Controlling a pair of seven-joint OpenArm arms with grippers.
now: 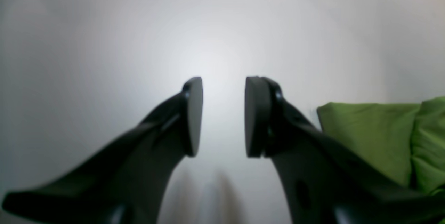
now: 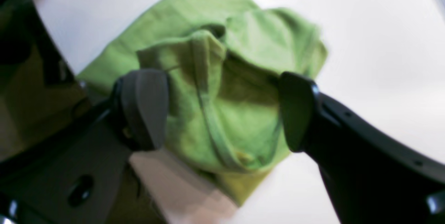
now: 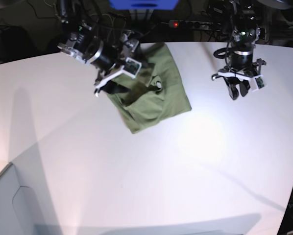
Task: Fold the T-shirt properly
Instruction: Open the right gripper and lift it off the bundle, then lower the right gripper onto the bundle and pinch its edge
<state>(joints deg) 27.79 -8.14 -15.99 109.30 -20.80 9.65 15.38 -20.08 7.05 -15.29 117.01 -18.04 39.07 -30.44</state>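
White table lies bare up front. Farther back, the crumpled T-shirt rests under the right gripper, jaws spread, holding nothing. Left gripper hangs apart, parted, empty.

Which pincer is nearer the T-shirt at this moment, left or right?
Right. The right pincer hangs directly over the T-shirt, jaws spread wide and empty. The left pincer sits off to the shirt's side above bare table, also holding nothing.

Black curved fingers with flat grey pads, white-trimmed wrists, dark cabled arms
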